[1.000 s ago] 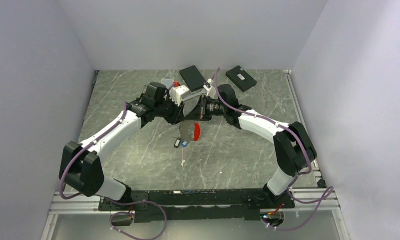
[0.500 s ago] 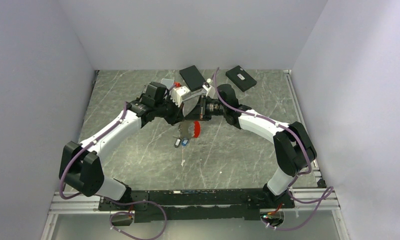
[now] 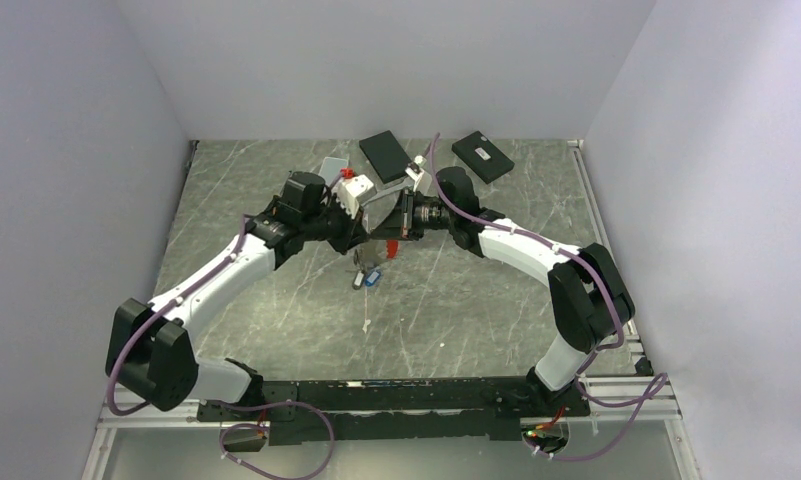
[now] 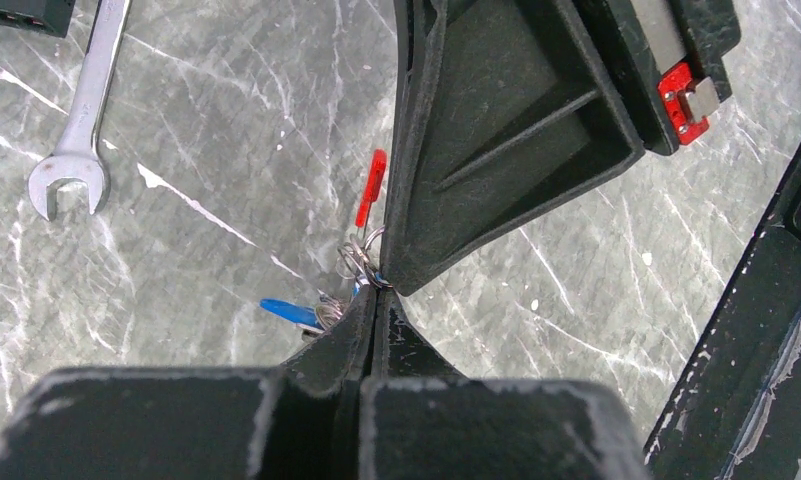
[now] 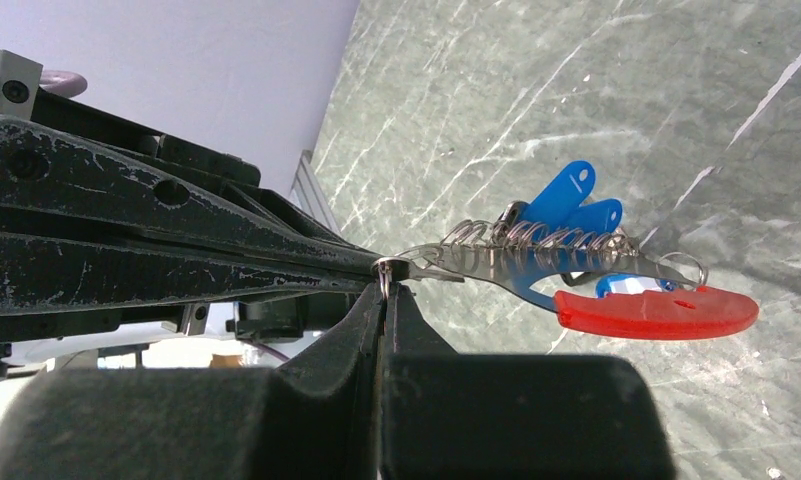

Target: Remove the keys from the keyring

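The keyring [image 5: 656,312], a red curved clip on a coiled grey wire, hangs in the air between my two grippers over mid-table. Several blue-headed keys [image 5: 572,200] dangle from it, and they show in the top view as the keys [image 3: 367,278]. My right gripper [image 5: 386,282] is shut on the thin metal ring at the keyring's end. My left gripper [image 4: 374,292] is shut too, its tips pinching the same cluster of rings, tip to tip with the right fingers [image 4: 496,130]. One blue key [image 4: 290,312] and the red clip [image 4: 373,188] show beside the tips.
A silver wrench [image 4: 80,120] lies on the marble table, left of the grippers in the left wrist view. Two black boxes [image 3: 386,155] [image 3: 482,156] sit near the back wall. A small white scrap [image 3: 366,325] lies in front of the keys.
My left gripper has closed on the rings and its arm has shifted left. The keyring and keys now sit slightly higher in the top view, with less of the red clip showing.
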Controlling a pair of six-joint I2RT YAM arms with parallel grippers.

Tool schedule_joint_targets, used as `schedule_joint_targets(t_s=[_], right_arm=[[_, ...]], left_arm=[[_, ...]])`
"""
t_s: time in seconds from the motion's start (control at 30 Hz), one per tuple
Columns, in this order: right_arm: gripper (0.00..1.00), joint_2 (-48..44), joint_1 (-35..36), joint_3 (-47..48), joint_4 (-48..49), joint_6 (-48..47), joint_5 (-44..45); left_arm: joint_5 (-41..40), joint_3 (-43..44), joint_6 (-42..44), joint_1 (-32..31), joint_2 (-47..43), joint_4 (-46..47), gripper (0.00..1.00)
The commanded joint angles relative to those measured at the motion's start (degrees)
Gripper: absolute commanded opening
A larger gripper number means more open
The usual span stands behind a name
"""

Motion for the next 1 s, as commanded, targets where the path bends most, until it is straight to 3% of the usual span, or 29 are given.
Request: schedule_joint_targets(t_s=[0.0,0.67,0.97], right_arm=[[0.00,0.7,0.3,0.4,1.1,0.1,0.4],[0.00,4.4,-0.6,0.5,2.1,2.8,-0.2],[0.00,3.0,-0.7,-0.1,3.0,2.4,-0.3]], left_arm=[[5.9,-0.5,0.6,-0.8,-5.0,9.3,0.00],[8.4,-7.2,12.3,-3.3,-12.1,8.7,0.00],[5.9,-7.7,11.6,-3.5,-12.8,8.3,0.00]])
